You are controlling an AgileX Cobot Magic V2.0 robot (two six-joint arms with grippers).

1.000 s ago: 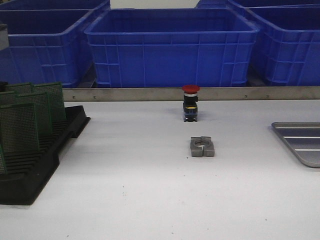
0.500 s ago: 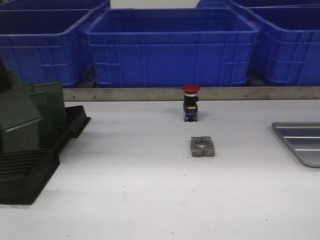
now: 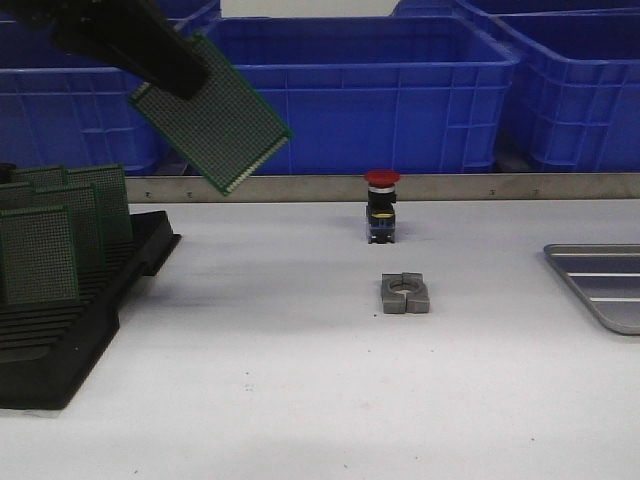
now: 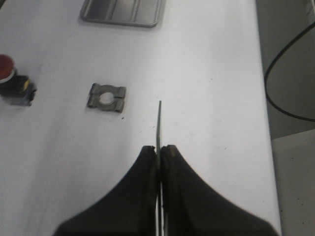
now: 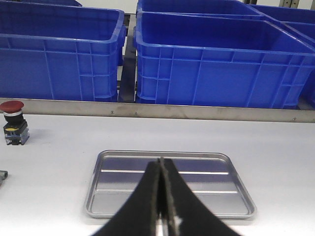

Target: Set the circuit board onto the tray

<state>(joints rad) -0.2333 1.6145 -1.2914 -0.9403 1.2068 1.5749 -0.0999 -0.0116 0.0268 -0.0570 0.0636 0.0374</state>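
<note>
High above the table's left side, a green perforated circuit board (image 3: pixel 212 112) hangs tilted in the air. My left gripper (image 3: pixel 185 75) is shut on its upper corner. The left wrist view shows the circuit board (image 4: pixel 159 123) edge-on, sticking out between the closed fingertips of the left gripper (image 4: pixel 159 148). The silver ribbed tray (image 3: pixel 600 285) lies at the table's right edge, far from the board. My right gripper (image 5: pixel 161 161) is shut with nothing in it and hovers just before the tray (image 5: pixel 206 162). The front view does not show the right gripper.
A black slotted rack (image 3: pixel 60 340) at the left holds several upright green boards (image 3: pixel 38 255). A red push button (image 3: pixel 381 205) and a grey metal clamp block (image 3: pixel 405 293) sit mid-table. Blue bins (image 3: pixel 340 95) line the back behind a metal rail (image 3: pixel 300 188).
My left gripper has lifted one board out of the rack and carried it up and to the right. The right gripper's side looks the same.
</note>
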